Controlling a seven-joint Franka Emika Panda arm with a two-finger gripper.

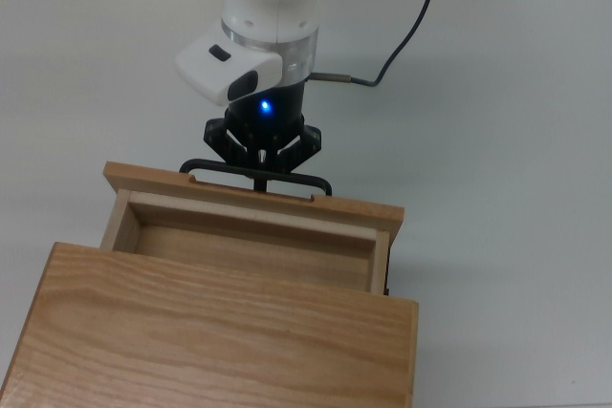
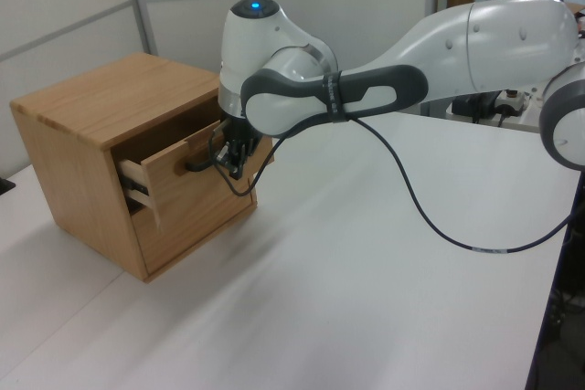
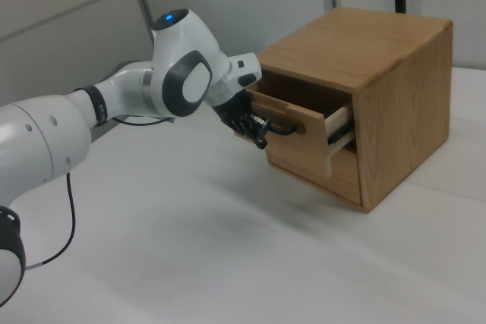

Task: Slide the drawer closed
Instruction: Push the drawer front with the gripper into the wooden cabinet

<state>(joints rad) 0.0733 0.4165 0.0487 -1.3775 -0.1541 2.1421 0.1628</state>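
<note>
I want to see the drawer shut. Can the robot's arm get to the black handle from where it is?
Probably yes. The end effector is already right at the black handle on the drawer front, with nothing between them. The drawer is only partly out of the cabinet.

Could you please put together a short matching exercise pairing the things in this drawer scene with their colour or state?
Things:
1. drawer
2. handle
3. gripper
4. cabinet top

States:
A. thin black metal bar
B. strongly grained wood, flat
C. partly open, empty inside
D. at the handle's middle, blue light above it

Pairs: 1-C, 2-A, 3-D, 4-B
</note>
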